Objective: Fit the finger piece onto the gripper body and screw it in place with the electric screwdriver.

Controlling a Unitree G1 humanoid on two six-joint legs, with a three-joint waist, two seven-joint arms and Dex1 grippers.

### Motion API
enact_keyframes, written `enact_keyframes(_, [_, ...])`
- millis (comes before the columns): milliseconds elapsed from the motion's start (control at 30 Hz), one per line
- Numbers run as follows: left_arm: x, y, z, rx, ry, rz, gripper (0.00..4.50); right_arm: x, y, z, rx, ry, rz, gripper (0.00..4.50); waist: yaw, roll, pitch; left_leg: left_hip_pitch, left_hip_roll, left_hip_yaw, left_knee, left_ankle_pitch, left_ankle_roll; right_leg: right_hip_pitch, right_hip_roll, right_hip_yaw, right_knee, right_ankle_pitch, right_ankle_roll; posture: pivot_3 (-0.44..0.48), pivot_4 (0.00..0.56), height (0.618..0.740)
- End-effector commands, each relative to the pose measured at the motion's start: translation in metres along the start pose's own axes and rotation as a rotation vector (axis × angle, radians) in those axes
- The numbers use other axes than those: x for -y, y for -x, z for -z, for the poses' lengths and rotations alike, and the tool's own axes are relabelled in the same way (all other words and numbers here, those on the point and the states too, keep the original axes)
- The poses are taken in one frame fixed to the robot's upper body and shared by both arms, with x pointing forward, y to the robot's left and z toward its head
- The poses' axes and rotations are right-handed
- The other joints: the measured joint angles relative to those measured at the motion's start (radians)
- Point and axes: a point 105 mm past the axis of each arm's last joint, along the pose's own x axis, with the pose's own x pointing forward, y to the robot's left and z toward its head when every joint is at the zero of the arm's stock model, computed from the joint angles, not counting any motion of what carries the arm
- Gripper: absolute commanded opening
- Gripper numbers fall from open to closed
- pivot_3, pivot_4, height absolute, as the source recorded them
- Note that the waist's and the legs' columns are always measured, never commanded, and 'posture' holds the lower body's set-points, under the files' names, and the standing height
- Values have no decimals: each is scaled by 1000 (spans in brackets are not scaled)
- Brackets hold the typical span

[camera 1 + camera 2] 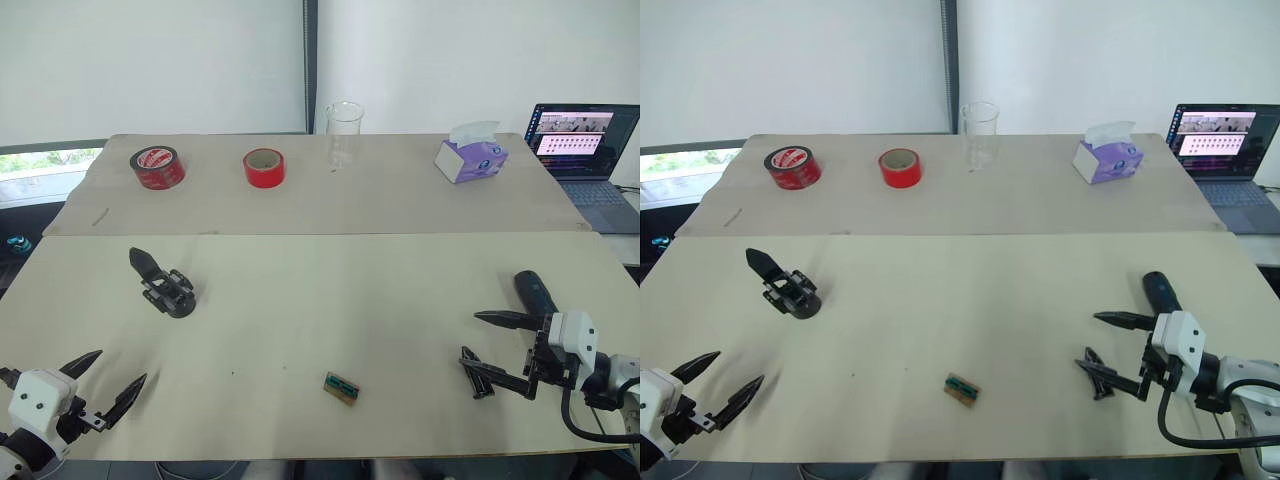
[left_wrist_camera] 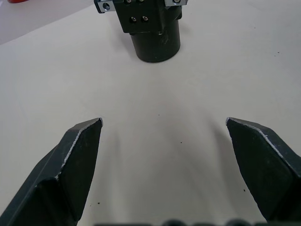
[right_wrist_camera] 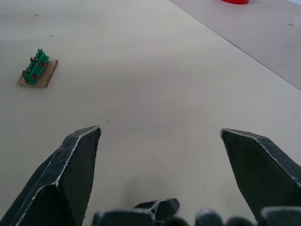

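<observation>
The small black blocky gripper body (image 1: 170, 291) is lying on the table's left side, straight ahead of the left gripper (image 1: 108, 384) — fingers spreading wide, empty. The right gripper (image 1: 486, 347) is hovering, spread, beside the thick black cylindrical screwdriver (image 1: 534, 292).

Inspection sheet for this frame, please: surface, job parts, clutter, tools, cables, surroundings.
Surface: beige table, two boards butted together, no spills.
Job's things: gripper body on the robot's left, one black prong already on it; electric screwdriver lying behind the right tool; small black piece, probably the finger piece, on the table between the right tool's fingers.
Clutter: green-and-tan block, printed red tape roll, plain red tape roll, clear beaker, tissue box.
Tools: left tool open, holding nothing; right tool open, holding nothing.
Cables: black cable looped by the right wrist.
Surroundings: open laptop, white wall.
</observation>
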Motion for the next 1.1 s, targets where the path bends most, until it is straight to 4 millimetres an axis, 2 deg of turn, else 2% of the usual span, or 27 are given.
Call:
enact_keyframes(33, [-7, 0, -9, 50, 31, -35, 4447, -1, -3, -13, 30, 26, -9, 4500, 0, 0, 0, 0, 0, 0, 0, 0, 0, 0, 0, 0, 0, 0, 0, 0, 150, 740])
enact_keyframes(133, [-19, 7, -9, 120, 190, -125, 4447, -8, -22, -28, 100, -1, -13, 4500, 0, 0, 0, 0, 0, 0, 0, 0, 0, 0, 0, 0, 1, 0, 0, 0, 150, 740])
enact_keyframes(267, [-30, 24, 2, 118, 247, -232, 4447, -8, -36, -45, 172, 35, 28, 4500, -5, 0, -1, 0, 1, 0, 0, 0, 0, -1, 0, 0, 1, 0, -1, 0, 150, 740])
enact_keyframes(400, [-40, 46, 15, 114, 304, -347, 4447, -9, -49, -73, 345, 86, 71, 4500, -3, -2, -1, 0, 1, 0, 0, 0, -1, -1, 3, 1, 1, 0, -1, 0, 150, 740])
enact_keyframes(500, [-37, 47, 13, 122, 326, -326, 4447, -25, -53, -79, 386, 113, -15, 4500, 7, -2, -1, 0, 1, 0, 0, 0, 0, -1, 3, 0, 1, 0, -1, 0, 150, 740])
enact_keyframes(600, [-26, 34, 2, 139, 336, -228, 4447, -25, -54, -79, 402, 120, -11, 4500, 12, -4, -2, 2, 1, 0, 0, 0, -1, -1, 3, -1, -1, 0, -1, 0, 150, 740])
enact_keyframes(700, [-14, 10, -15, 153, 310, -94, 4447, -23, -54, -77, 388, 122, -21, 4500, 13, -4, -3, 2, 1, 0, 1, -1, -1, -1, 3, 0, 0, 0, -1, 0, 150, 740])
enact_keyframes(800, [-7, -15, -22, 132, 244, 16, 4447, -22, -55, -75, 377, 122, -30, 4500, 11, -3, -3, 2, 1, 0, 1, 0, -1, -1, 4, 0, 2, 1, -1, 0, 150, 740])
enact_keyframes(933, [-11, -45, -23, 105, 211, 79, 4447, -23, -56, -75, 369, 123, -36, 4500, 0, -2, -3, 1, 1, 0, 1, 0, -1, -1, 5, 0, 3, 1, -2, 0, 150, 740])
enact_keyframes(1100, [-8, -70, -16, 55, 198, 152, 4447, -22, -52, -73, 355, 123, -10, 4500, -12, -2, -3, 2, 1, 0, 1, 0, -2, -3, 7, 1, 3, 2, -3, 0, 150, 740])
